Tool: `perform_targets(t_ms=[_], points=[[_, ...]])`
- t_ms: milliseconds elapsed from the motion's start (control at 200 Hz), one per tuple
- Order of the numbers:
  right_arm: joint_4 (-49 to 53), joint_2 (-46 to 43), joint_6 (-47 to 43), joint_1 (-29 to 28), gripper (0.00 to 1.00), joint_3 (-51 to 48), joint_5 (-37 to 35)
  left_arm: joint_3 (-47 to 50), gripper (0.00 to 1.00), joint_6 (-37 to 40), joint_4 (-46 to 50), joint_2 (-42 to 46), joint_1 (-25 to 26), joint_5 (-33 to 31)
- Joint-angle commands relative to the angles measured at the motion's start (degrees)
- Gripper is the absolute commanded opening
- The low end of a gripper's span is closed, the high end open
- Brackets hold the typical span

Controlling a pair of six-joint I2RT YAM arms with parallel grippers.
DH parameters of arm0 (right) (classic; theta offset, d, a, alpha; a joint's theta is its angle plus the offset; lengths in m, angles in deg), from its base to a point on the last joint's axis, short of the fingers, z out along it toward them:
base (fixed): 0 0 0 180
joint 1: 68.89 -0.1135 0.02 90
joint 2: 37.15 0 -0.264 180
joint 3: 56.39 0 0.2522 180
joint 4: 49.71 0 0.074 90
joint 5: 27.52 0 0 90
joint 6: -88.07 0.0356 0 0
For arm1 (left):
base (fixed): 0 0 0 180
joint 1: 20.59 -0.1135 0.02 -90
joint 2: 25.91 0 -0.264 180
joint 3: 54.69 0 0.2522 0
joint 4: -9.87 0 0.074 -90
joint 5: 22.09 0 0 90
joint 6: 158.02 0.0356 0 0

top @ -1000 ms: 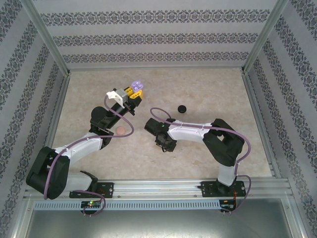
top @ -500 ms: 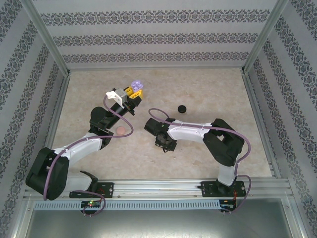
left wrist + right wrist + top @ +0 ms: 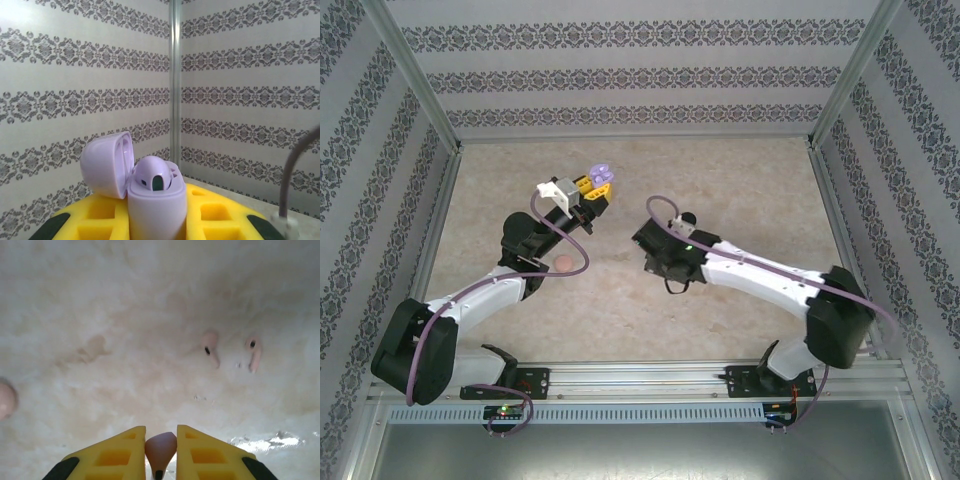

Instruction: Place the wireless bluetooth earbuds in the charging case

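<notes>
Smooth, glossy lilac plastic case (image 3: 156, 210); matt, mottled, possibly stone-like tabletop (image 3: 125, 300).

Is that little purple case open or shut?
Open. The purple case has its lid swung back to one side, baring a purple earbud seated inside.

Mottled beige tabletop (image 3: 740, 180); damask-striped white walls (image 3: 620, 75) on three sides; aluminium frame posts (image 3: 413, 75); even light.

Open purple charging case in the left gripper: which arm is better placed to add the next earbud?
Right, probably. The right gripper is shut on a small mauve earbud, ready to carry over. The left gripper is busy holding the open lilac plastic charging case upright.
</notes>
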Motion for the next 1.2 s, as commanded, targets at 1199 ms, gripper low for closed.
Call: perform_targets(t_ms=[1199], points=[[-8.26, -11.96, -39.16, 7.8, 0.2, 21.71, 5.19, -14.39, 0.0, 6.35, 2.04, -13.58, 8.84, 11.76]])
